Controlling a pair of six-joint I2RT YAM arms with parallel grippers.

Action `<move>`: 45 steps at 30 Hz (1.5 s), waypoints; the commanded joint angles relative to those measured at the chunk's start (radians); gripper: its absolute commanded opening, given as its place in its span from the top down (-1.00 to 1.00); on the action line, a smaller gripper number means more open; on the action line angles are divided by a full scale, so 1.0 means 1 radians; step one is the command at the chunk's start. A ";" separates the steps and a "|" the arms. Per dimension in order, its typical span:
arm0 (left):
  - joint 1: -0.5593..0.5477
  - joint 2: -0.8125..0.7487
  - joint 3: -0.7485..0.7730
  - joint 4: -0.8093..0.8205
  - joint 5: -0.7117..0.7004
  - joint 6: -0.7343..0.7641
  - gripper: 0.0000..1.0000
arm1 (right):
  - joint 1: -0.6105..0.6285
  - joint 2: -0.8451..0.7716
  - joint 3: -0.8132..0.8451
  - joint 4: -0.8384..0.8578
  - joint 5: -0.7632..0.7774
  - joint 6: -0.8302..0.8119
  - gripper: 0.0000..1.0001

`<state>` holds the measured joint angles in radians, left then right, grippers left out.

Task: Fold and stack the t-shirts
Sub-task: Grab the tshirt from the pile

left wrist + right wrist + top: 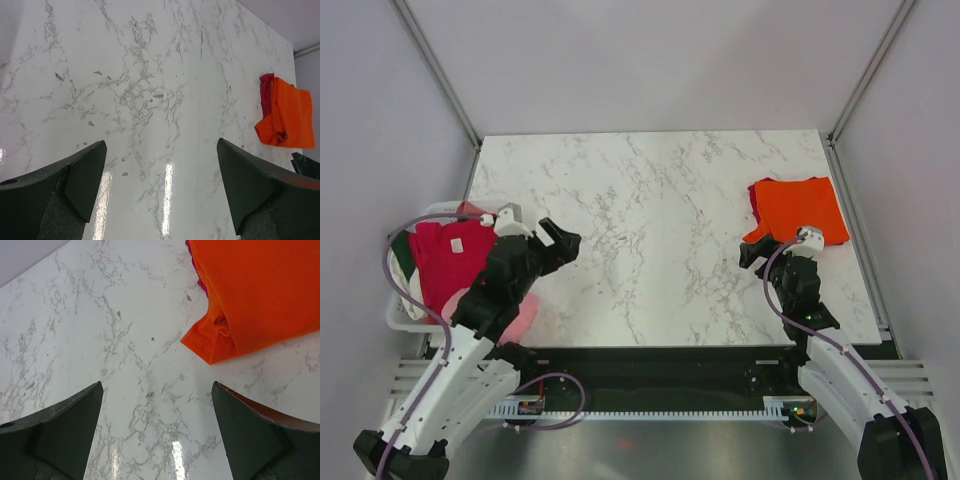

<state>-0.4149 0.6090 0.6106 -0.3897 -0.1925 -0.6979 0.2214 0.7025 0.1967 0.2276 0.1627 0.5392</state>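
Heaped in the basket (398, 318) off the worktop's (650, 200) left edge, the crimson t-shirt (445, 262) lies just left of the left end effector (560, 238), spread and empty: judged the nearer arm. Right end effector (767, 250), spread, faces the folded orange t-shirt (798, 208) beyond.

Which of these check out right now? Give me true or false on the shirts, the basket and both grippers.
The orange shirt lies folded on the table, right side. True.
The right gripper is shut on the orange shirt. False: it is open, holding nothing.
A red shirt lies in the basket on the left. True.
The left gripper holds a shirt. False: it is open and empty, above bare table.
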 commanded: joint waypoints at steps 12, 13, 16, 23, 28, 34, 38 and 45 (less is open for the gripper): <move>-0.001 0.276 0.575 -1.130 -0.387 -0.448 -0.99 | 0.003 0.020 0.029 0.022 0.029 0.016 -0.96; 0.002 0.282 0.583 -1.150 -0.377 -0.445 -0.99 | 0.003 0.022 0.029 0.021 0.031 0.016 -0.96; 0.007 0.272 0.578 -1.149 -0.289 -0.403 -0.99 | 0.003 0.023 0.030 0.019 0.034 0.016 -0.96; 0.008 0.271 0.384 -1.079 -0.174 -0.549 -0.99 | 0.003 0.028 0.036 0.004 0.043 0.018 -0.96; 0.011 0.405 0.262 -1.031 -0.162 -0.609 -0.99 | 0.003 0.029 0.040 -0.001 0.046 0.015 -0.96; 0.042 0.388 0.166 -0.918 -0.170 -0.657 0.80 | 0.003 0.040 0.044 -0.005 0.046 0.015 -0.96; 0.057 0.357 0.161 -0.922 -0.215 -0.673 0.96 | 0.003 0.035 0.043 -0.008 0.046 0.013 -0.96; 0.059 0.336 0.340 -1.095 -0.459 -0.696 0.96 | 0.001 0.037 0.044 -0.008 0.044 0.015 -0.96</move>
<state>-0.3611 0.9672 0.8406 -1.3388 -0.4782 -1.3190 0.2214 0.7406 0.2012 0.2081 0.1928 0.5468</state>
